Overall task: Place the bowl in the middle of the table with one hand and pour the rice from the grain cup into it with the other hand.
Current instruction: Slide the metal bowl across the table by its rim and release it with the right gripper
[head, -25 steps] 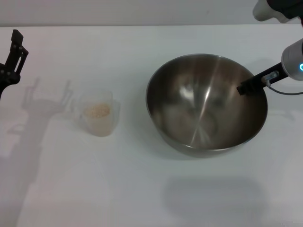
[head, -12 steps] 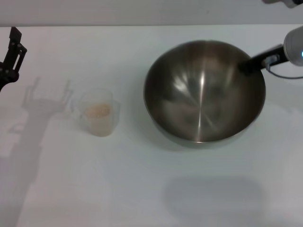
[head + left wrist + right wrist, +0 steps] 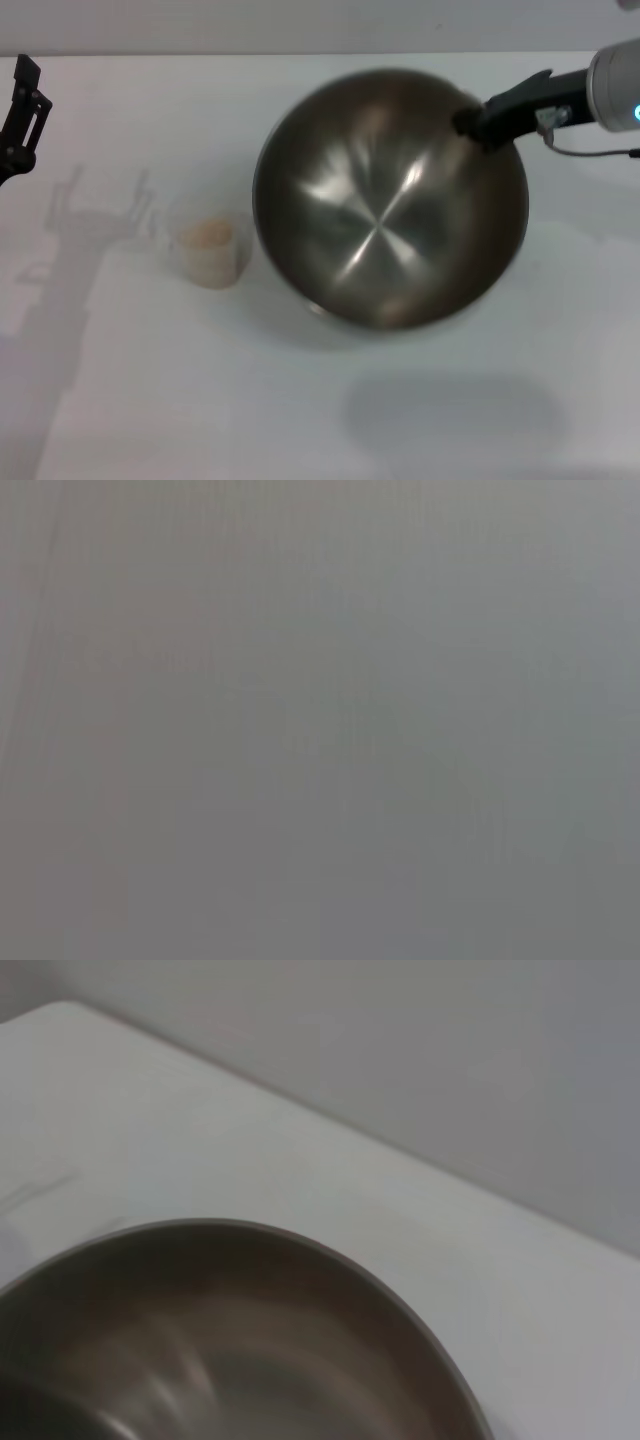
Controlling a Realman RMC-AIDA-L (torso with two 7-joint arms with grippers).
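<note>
One arm does the work: the right gripper (image 3: 478, 125) is clamped on the far rim of the bowl (image 3: 385, 200), which hangs tilted off the table (image 3: 300, 400) below it (a carry toward the middle, I'd say), its near edge just beside the grain cup (image 3: 207, 245) of rice (image 3: 205, 234); left gripper (image 3: 22, 110) parked well apart, fingers spread

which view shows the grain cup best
The head view: the grain cup stands whole on the table, rice inside, beside the bowl. The left wrist view shows only blank grey; the right wrist view shows bowl and table, no cup.
</note>
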